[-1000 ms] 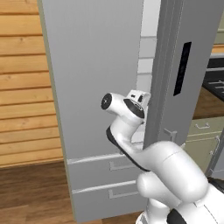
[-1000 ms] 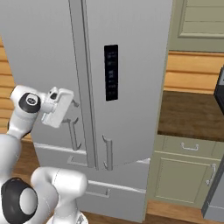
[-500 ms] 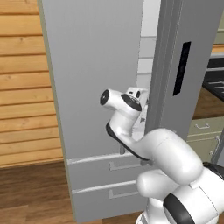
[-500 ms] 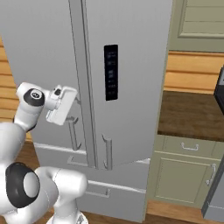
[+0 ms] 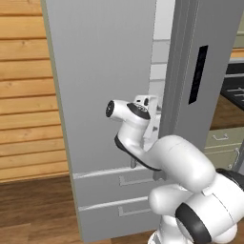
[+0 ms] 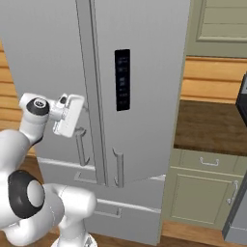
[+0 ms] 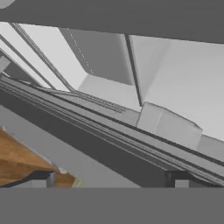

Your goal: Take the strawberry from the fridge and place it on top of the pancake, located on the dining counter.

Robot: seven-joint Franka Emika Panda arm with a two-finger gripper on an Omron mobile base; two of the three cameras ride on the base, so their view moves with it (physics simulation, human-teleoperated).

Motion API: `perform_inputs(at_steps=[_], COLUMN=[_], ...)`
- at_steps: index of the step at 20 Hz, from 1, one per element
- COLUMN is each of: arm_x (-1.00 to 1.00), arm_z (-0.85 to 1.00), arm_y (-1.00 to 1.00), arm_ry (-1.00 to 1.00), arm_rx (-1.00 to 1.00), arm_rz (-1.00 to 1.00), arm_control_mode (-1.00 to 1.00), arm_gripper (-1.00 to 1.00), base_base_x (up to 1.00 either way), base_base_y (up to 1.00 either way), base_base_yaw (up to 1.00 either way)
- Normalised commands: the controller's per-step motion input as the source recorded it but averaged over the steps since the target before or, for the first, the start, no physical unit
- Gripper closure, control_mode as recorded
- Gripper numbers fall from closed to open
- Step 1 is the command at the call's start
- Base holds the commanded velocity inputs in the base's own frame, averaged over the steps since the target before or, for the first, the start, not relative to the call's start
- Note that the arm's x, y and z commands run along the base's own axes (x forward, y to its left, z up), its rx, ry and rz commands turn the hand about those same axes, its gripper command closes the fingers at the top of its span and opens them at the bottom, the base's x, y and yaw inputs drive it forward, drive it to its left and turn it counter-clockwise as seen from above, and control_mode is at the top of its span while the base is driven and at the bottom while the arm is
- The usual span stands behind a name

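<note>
One fridge (image 5: 109, 95) door ajar, mid-frame; gripper (image 5: 151, 110) at gap, jaws parted, holding nothing. Strawberry not spotted on white shelves (image 7: 175, 74). Likely light, soft, bruisable: pinch gently across widest part.

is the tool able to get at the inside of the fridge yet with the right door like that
Probably not yet. The fridge's right door stands only partly open, leaving a narrow gap onto the white shelves, and the tool sits at that door's edge. No strawberry is visible.
</note>
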Motion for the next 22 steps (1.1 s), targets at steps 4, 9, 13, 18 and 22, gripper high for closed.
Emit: perform_inputs(at_steps=[4, 9, 13, 18, 22], arm_x=[0.47, 0.15, -0.24, -0.87, -0.72], arm_z=[0.00, 0.00, 0.00, 0.05, 0.23], arm_y=[0.00, -0.25, -0.35, -0.24, -0.49], arm_ry=[0.05, 0.02, -0.01, -0.15, -0.11], arm_rx=[-0.07, -0.02, 0.00, 0.00, 0.00], arm_rz=[0.04, 0.01, 0.00, -0.03, -0.09], arm_control_mode=[-1.00, -1.00, -1.00, -1.00, -1.00], arm_gripper=[-1.00, -1.00, -1.00, -1.00, -1.00], base_base_x=[0.00, 0.00, 0.00, 0.00, 0.00], base_base_y=[0.00, 0.00, 0.00, 0.00, 0.00], base_base_yaw=[0.00, 0.00, 0.00, 0.00, 0.00])
